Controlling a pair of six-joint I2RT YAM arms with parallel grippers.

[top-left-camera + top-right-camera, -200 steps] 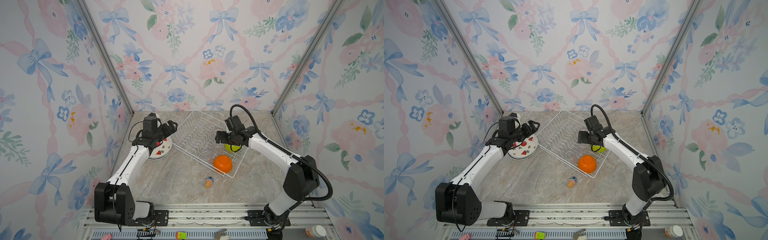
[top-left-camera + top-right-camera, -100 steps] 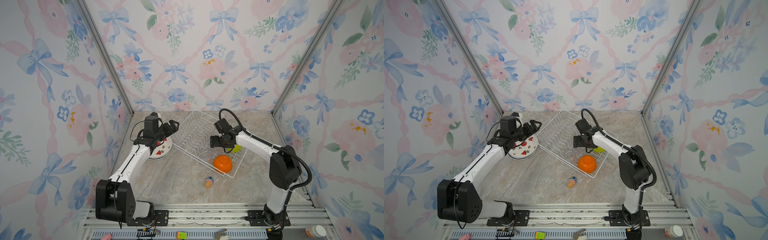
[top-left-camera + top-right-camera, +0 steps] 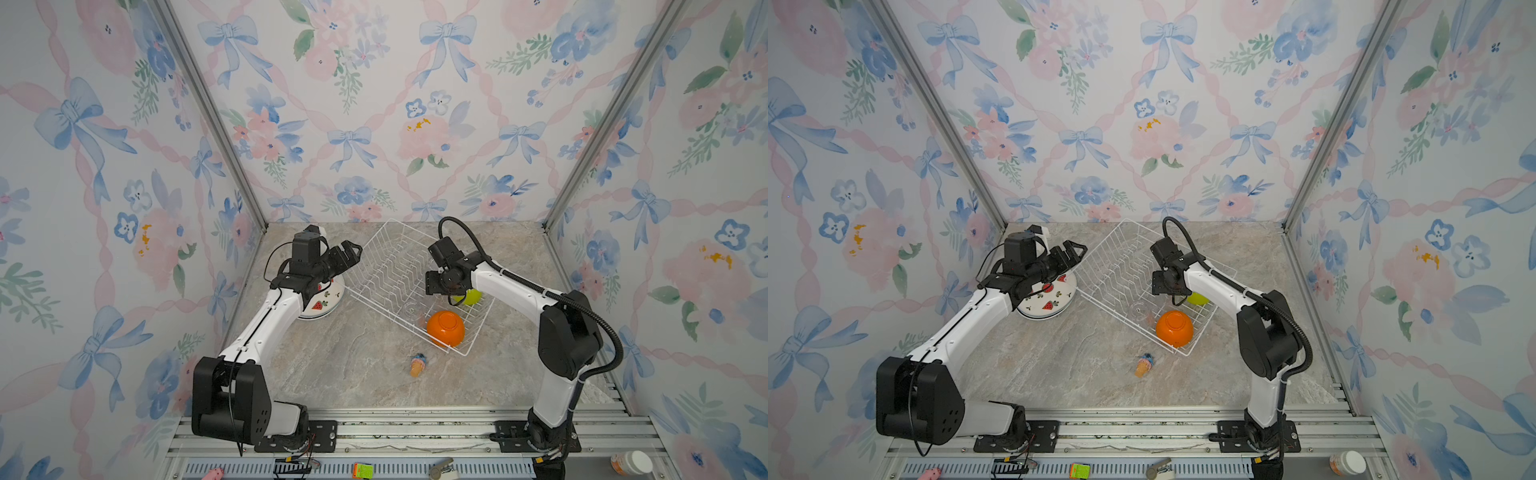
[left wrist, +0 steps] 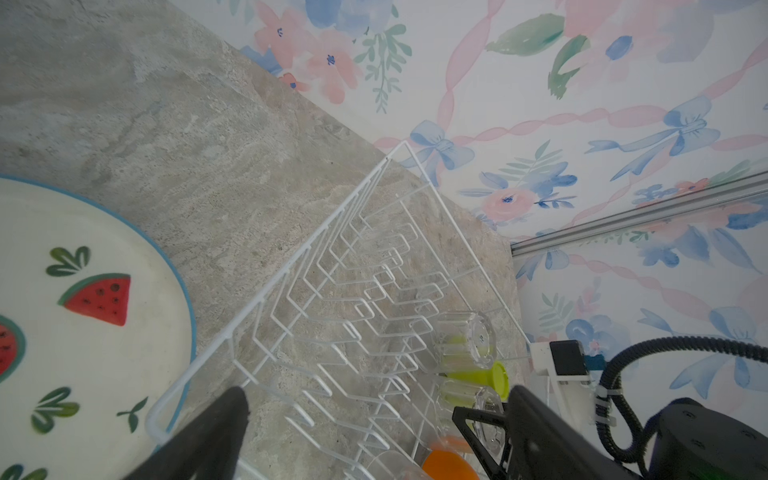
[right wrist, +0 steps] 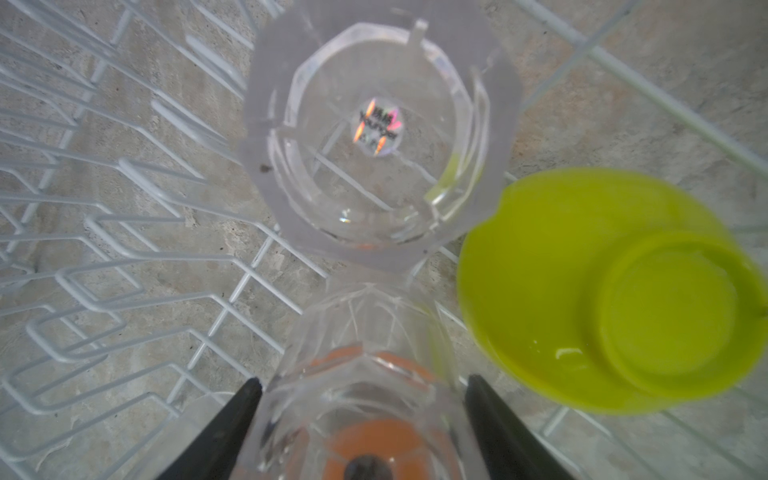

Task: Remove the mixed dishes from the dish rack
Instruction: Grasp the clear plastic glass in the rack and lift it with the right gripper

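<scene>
The white wire dish rack (image 3: 386, 266) (image 3: 1117, 266) lies at the back middle of the table. My right gripper (image 5: 362, 378) (image 3: 434, 286) reaches down into it, shut on a clear glass (image 5: 361, 332), with one finger against each side. A second clear glass (image 5: 374, 137) stands just beyond, and the lime-green bowl (image 5: 602, 291) (image 3: 471, 296) lies upside down beside it. The orange bowl (image 3: 445, 328) (image 3: 1174, 328) sits upside down at the rack's near corner. My left gripper (image 3: 349, 249) (image 4: 378, 411) hangs open over the rack's left edge, above the watermelon plate (image 3: 322, 305) (image 4: 83, 332).
A third clear glass (image 3: 411, 309) sits in the rack near the orange bowl. A small orange-and-blue toy (image 3: 417, 365) (image 3: 1144, 365) lies on the stone table in front of the rack. Walls close in the back and both sides.
My right gripper moved a little left and down into the rack, and its jaws narrowed onto the glass. The left arm stayed almost still, jaws open.
</scene>
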